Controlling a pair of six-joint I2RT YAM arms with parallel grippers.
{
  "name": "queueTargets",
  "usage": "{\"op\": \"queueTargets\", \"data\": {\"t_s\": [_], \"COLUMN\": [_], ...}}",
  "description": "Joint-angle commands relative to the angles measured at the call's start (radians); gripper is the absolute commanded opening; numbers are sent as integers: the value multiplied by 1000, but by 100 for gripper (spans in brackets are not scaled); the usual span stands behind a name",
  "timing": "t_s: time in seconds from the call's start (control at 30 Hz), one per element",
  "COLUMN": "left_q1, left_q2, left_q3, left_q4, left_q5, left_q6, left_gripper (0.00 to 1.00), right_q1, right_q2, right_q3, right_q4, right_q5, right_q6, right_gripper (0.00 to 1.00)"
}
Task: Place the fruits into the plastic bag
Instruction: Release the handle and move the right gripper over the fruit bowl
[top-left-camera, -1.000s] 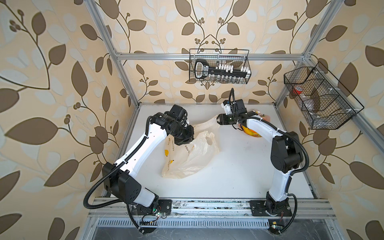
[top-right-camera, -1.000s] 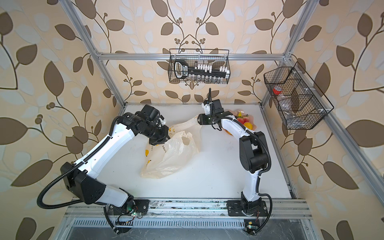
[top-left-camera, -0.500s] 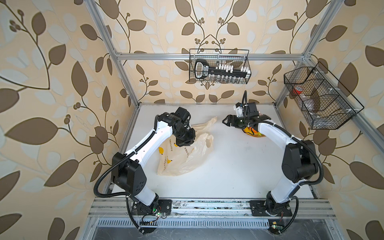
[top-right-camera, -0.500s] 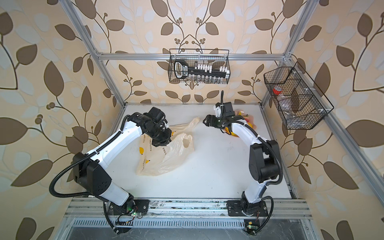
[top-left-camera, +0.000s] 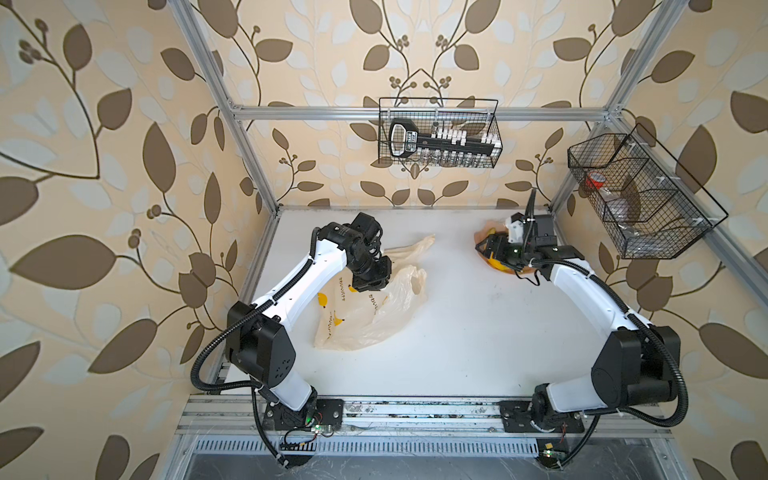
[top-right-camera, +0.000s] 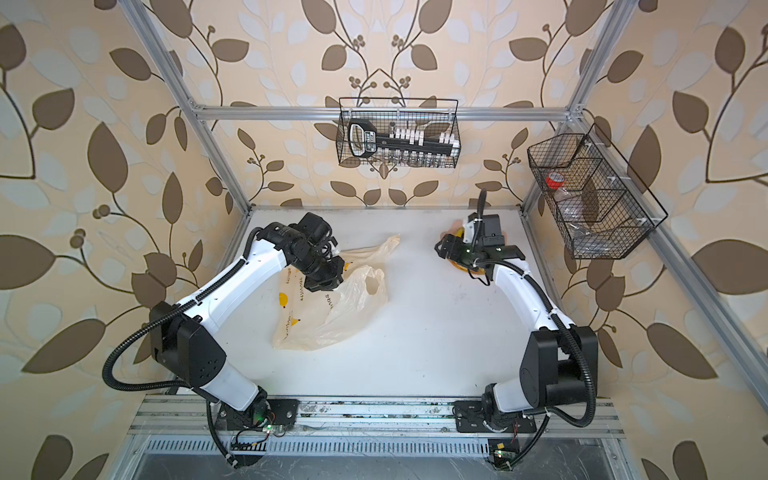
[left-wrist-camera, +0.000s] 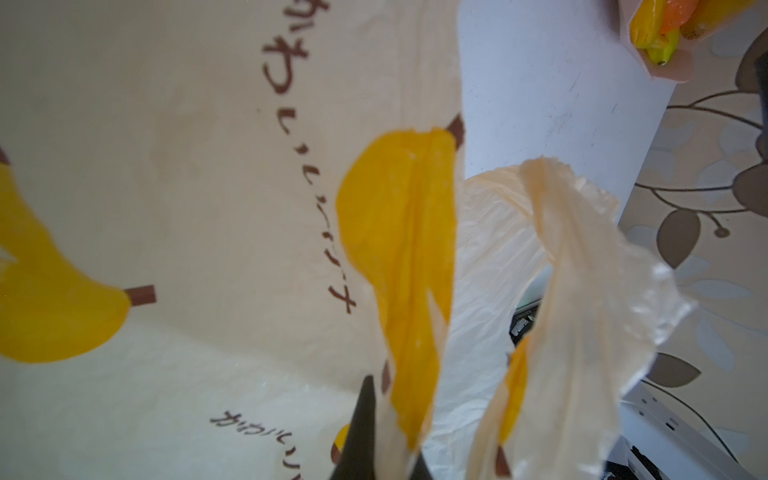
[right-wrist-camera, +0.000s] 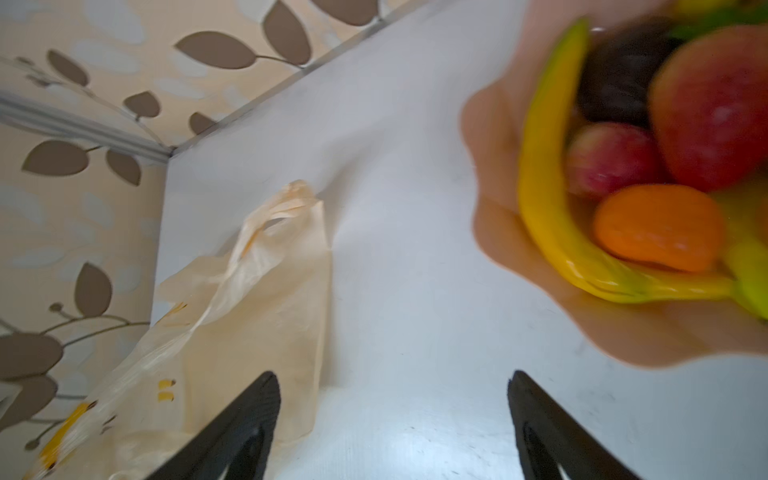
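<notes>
1. left end effector (left-wrist-camera: 390, 457) is shut tight on a fold of the plastic bag (top-left-camera: 365, 320) close to its handles, left of centre in both top views. the pinched film stands up off the counter (top-left-camera: 478, 332), and the rest of the bag lies slack toward the lower left.
2. right end effector (right-wrist-camera: 392, 432) has its jaws spread wide with nothing between them. in a top view it hangs at the edge of the pink plate (top-left-camera: 481, 240), at the upper right of the counter.
3. the fruits (right-wrist-camera: 660, 166) are heaped on that plate, well apart from the bag. a banana (right-wrist-camera: 544, 216), an orange (right-wrist-camera: 656, 226), red pieces and a dark one show in the right wrist view. i see none inside the bag.
4. step in hand, as i judge it: one side of the bag is held up while the first pick is lined up, so the task is at its start.
5. the next move calls for the right end effector to come down on one fruit at the heap's edge, likely the banana or the orange, close on it and carry it across to the bag.
6. only one side of the mouth is held and it looks barely open, so the opening probably needs lifting or spreading before a fruit will go in.
</notes>
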Motion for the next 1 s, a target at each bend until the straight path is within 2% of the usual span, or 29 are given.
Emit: {"op": "queueTargets", "data": {"t_s": [0.0,0.13,0.4,0.7,0.97], "left_q1": [-5,-5,-5,-5,-5], "left_q2": [-11,-24,-37,-37,-37], "left_q3": [29,28,29,30,36], "left_q4": [-22,-9,5,0,1], "left_q5": [27,32,44,49,48], "left_q6": [31,35,51,61,57], "left_gripper": [0,0,0,0,0], "right_q1": [-73,-130,-195,-210,-215], "right_q2": [-30,-8,85,299,453], "right_q3": [-4,28,98,264,382], "right_q4": [-61,-106,-123,-132,-149], "right_q5": [104,197,293,341,330], "right_q6": [4,-61,-105,-115,-119], "right_gripper": [86,86,89,90,90]}}
